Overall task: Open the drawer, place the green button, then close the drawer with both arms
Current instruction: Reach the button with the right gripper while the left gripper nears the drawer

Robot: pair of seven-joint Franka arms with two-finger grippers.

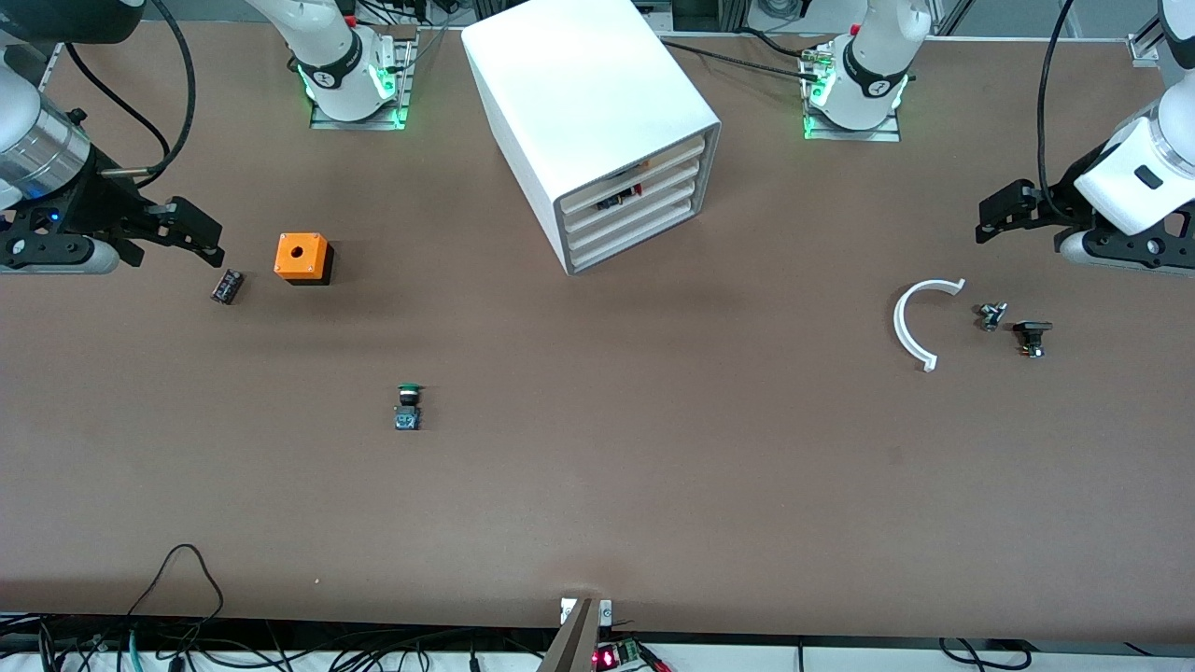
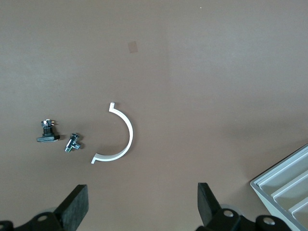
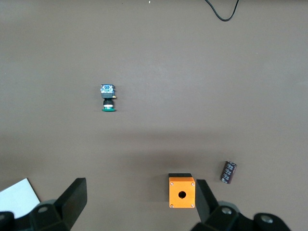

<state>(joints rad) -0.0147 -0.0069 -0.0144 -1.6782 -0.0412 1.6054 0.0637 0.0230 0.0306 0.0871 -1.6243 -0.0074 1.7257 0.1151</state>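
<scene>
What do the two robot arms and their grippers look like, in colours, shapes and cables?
Both arms are white and rounded, with black joint rings and green lights at the bases. The right arm has a silver wrist section. The left arm has black cables along it. The right gripper and left gripper are black, with blocky jaws.

The table (image 1: 597,485) is plain brown; the cabinet (image 1: 579,103) and curved clip (image 1: 910,322) are white. The button (image 1: 408,407) has a green cap, black middle and blue base. The box (image 1: 301,256) is orange over black, and the small cylinder (image 1: 226,286) looks dark, perhaps black.

Button (image 1: 408,408) on bare table (image 1: 597,485), nearer the camera than closed four-drawer cabinet (image 1: 597,121).
</scene>
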